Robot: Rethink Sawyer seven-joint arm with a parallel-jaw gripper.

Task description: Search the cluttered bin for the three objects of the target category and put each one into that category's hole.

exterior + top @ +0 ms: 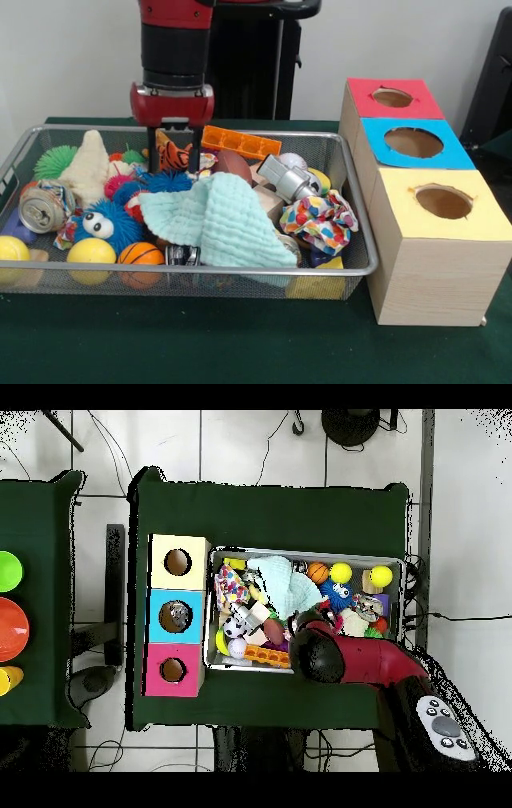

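Observation:
The silver wire-mesh bin [240,272] is full of mixed toys; it also shows in the overhead view [404,599]. My gripper [178,156] hangs down into the bin's far side. Its two black fingers [163,152] stand apart on either side of an orange striped tiger toy [178,154], so it looks open. In the overhead view the red arm [350,659] covers the gripper. The blue-framed hole [414,142] tops the middle wooden box to the right of the bin; it also shows in the overhead view [177,616].
In the bin lie a mint cloth [220,216], a crushed can [42,210], a blue fuzzy toy [108,224], a small basketball [141,254], an orange block [240,142] and a dotted cloth [320,218]. The red-framed hole [392,98] and the yellow-framed hole [444,202] flank the blue one.

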